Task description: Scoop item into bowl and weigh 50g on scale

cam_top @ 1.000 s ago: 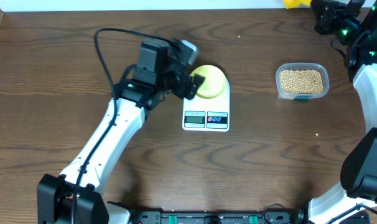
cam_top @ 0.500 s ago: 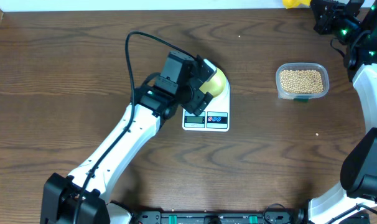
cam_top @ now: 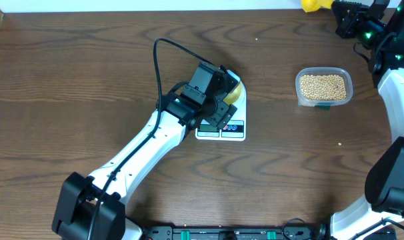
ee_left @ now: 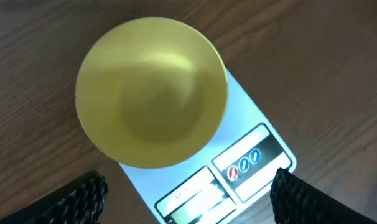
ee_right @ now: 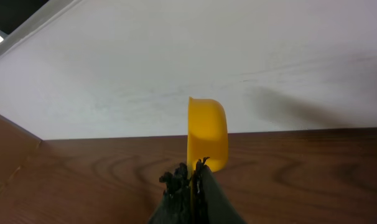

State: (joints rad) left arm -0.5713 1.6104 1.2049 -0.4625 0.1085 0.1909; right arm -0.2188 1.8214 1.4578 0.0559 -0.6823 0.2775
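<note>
Left wrist view: the bowl [ee_left: 152, 92] sits empty on the platform of the scale [ee_left: 251, 165], toward the middle of the table [cam_top: 69, 80]. The left gripper [ee_left: 188, 190] hangs over it with jaws wide and nothing between them, likely so the scale reads the bowl alone. The right gripper [ee_right: 190, 177], at the far right corner, is clamped on the handle of the scoop [ee_right: 207, 130], cup outward, ready for the beans [cam_top: 323, 85] in the tub [cam_top: 351, 85] near the right edge.
</note>
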